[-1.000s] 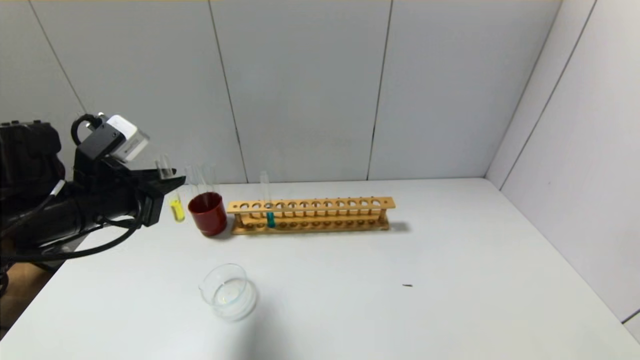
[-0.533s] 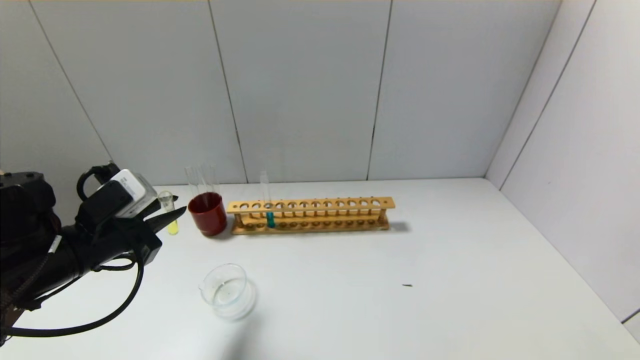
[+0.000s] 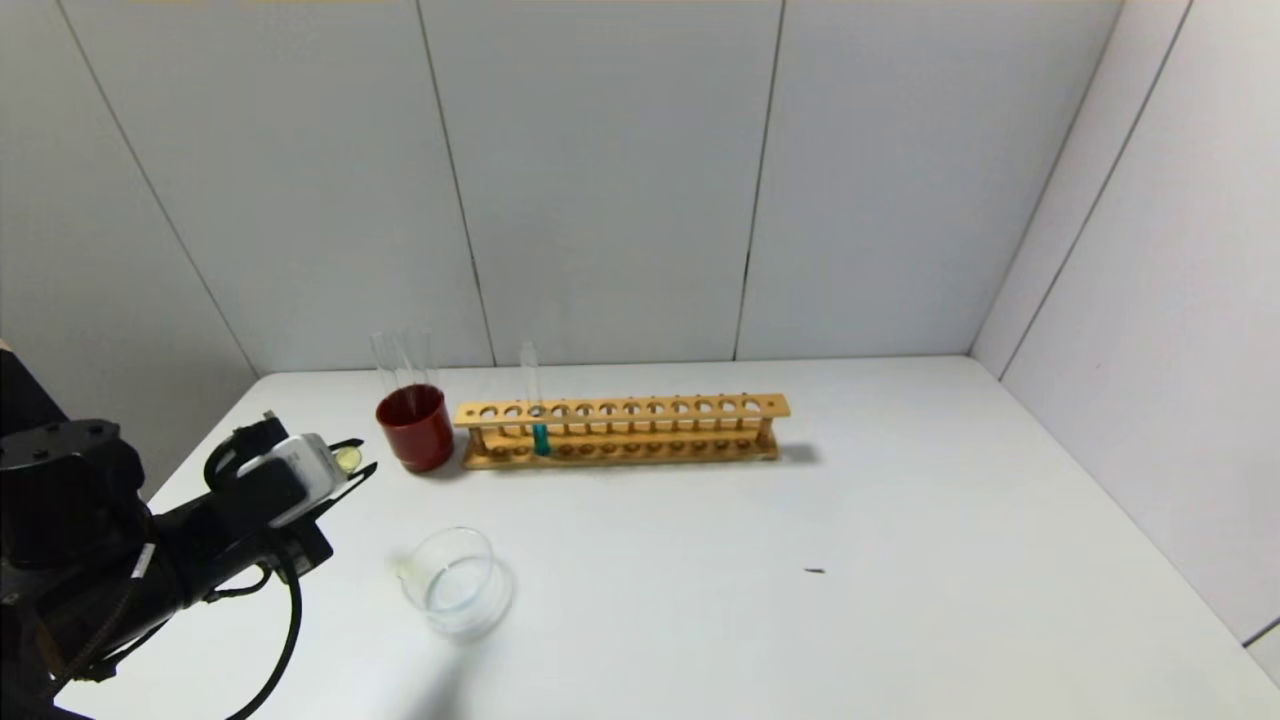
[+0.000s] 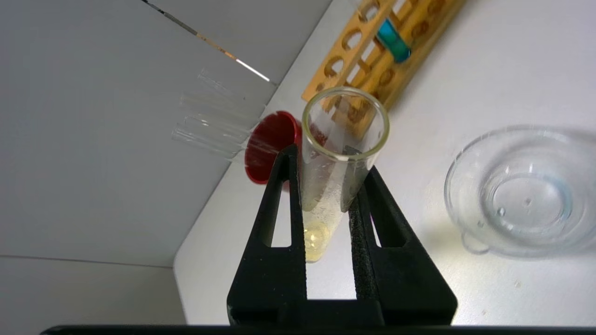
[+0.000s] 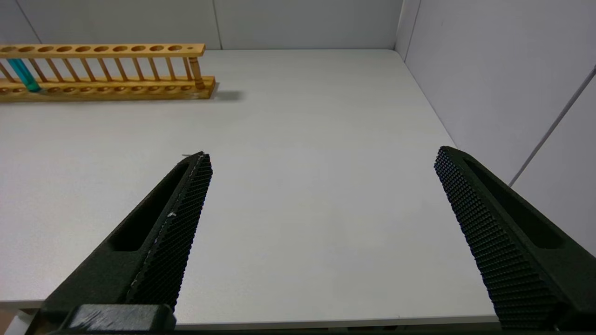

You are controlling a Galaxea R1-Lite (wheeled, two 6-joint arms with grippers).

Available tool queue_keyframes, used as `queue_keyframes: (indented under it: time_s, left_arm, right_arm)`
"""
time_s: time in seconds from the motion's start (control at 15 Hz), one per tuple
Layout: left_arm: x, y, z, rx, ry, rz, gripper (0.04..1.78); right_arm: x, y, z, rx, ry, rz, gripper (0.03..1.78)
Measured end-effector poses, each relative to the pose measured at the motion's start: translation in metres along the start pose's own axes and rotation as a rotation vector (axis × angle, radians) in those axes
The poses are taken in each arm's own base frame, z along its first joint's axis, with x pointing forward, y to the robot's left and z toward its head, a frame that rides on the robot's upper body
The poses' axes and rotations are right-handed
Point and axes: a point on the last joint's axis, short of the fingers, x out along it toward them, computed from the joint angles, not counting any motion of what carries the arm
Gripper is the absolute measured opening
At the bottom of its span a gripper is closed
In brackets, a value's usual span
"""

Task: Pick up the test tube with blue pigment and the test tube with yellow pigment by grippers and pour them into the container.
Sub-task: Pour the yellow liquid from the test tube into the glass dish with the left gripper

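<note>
My left gripper (image 3: 352,466) is shut on the test tube with yellow pigment (image 3: 346,458), well above the table, left of and a little behind the container (image 3: 455,583). In the left wrist view the jaws (image 4: 328,160) clamp the tube (image 4: 321,204) just below its open mouth, with pale yellow liquid at its bottom. The clear glass container (image 4: 526,195) stands apart from it. The test tube with blue pigment (image 3: 540,437) stands upright in the wooden rack (image 3: 640,430). My right gripper (image 5: 321,158) is open and empty over the table's front right; the head view does not show it.
A dark red cup (image 3: 413,427) holding colourless clear tubes (image 3: 400,360) stands at the rack's left end. A small dark speck (image 3: 815,571) lies on the white table. Grey walls close the back and the right side. The table's left edge runs beside my left arm.
My left arm has come down and drawn back toward the front left with the yellow tube, from level with the red cup to well above the table, left of and behind the dish. The rest is unmoved.
</note>
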Motion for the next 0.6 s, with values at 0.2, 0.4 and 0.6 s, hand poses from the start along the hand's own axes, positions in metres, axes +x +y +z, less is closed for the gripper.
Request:
queue_keyframes:
  time_s: [0.2, 0.4, 0.6]
  left_arm:
    - [-0.003, -0.013, -0.01, 0.119, 0.051, -0.042, 0.32]
    - [0.0, -0.017, -0.014, 0.247, 0.053, -0.049, 0.32]
    - [0.001, -0.019, -0.016, 0.339, 0.05, -0.058, 0.32]
  right_arm:
    - [0.0, 0.0, 0.0, 0.0, 0.0, 0.0, 1.75]
    - [0.0, 0.0, 0.0, 0.0, 0.0, 0.0, 1.75]
    - [0.0, 0.0, 0.0, 0.0, 0.0, 0.0, 1.75]
